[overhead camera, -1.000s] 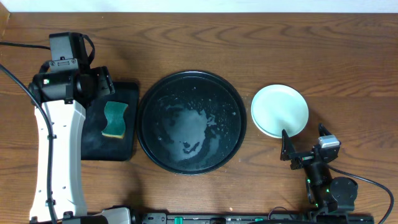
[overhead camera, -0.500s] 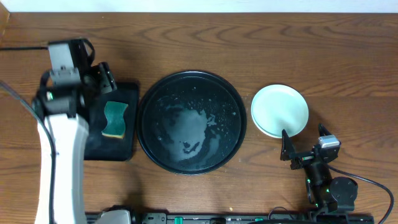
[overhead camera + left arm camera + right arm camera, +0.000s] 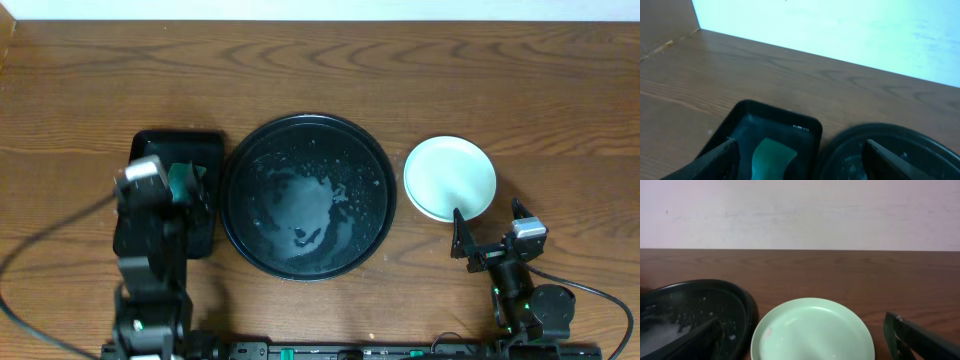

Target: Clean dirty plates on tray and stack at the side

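Note:
The round black tray sits mid-table, wet with suds and holding no plates; it also shows in the left wrist view and the right wrist view. A pale mint plate lies right of the tray, topmost of a stack whose lower plates are hidden; in the right wrist view it bears a faint reddish smear. My left gripper is open and empty over the small tray's sponge. My right gripper is open and empty, just in front of the plate.
A small rectangular black tray lies left of the round tray and holds a green sponge. A white wall backs the wooden table's far edge.
My left arm has pulled back toward the front edge, its gripper now over the small tray. The right arm, plate and round tray have not moved.

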